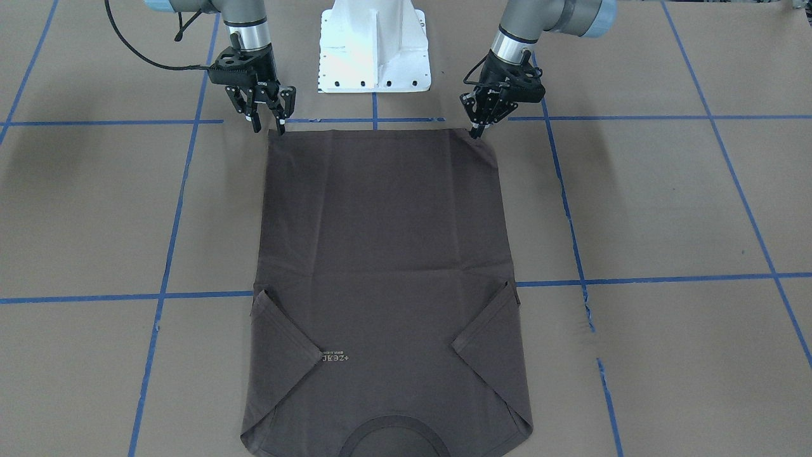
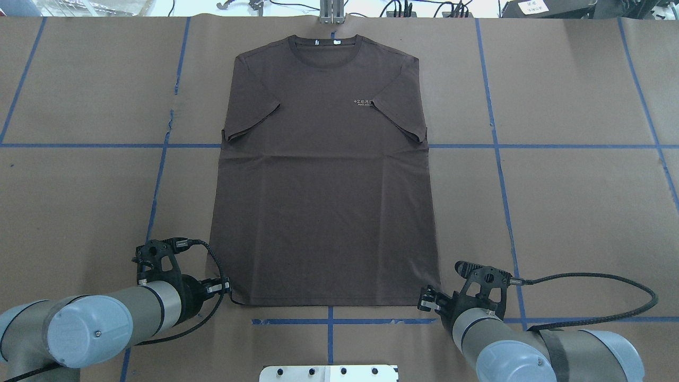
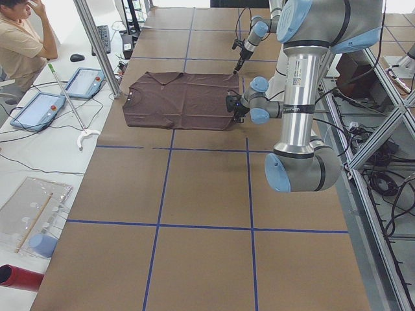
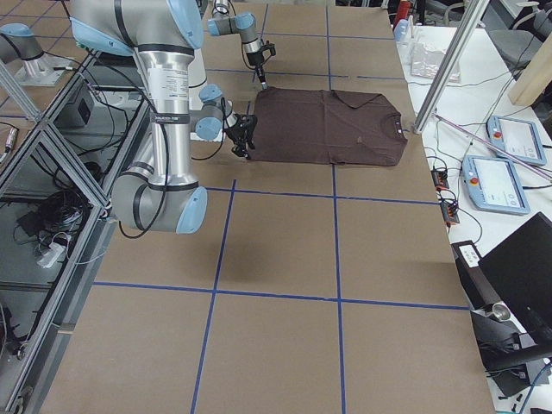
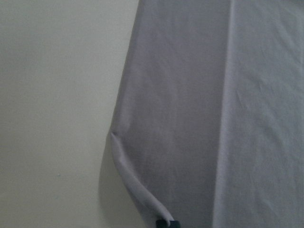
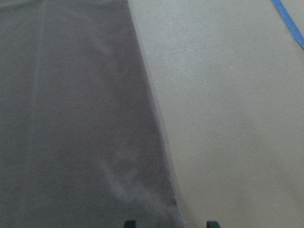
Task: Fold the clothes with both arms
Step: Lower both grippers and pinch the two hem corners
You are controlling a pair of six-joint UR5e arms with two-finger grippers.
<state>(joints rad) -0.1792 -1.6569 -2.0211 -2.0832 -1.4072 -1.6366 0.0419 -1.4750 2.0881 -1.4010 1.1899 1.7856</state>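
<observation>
The dark brown T-shirt [image 2: 323, 185] lies flat on the brown table, front up, with its collar [image 2: 324, 45] far from the robot and both sleeves folded in over the chest. My left gripper [image 1: 476, 131] is down at the hem corner nearest the robot. In the left wrist view that corner of the cloth [image 5: 142, 190] curls up into its closed fingertips [image 5: 166, 223], so it is shut on it. My right gripper [image 1: 268, 124] stands open at the other hem corner, its two fingertips [image 6: 130, 223] straddling the cloth edge [image 6: 161, 156].
The white pedestal base [image 1: 374, 47] stands between the two arms just behind the hem. Blue tape lines [image 2: 329, 321] cross the brown table cover. A seated person [image 3: 19, 45] and tablets [image 3: 39, 107] are off the table's far side.
</observation>
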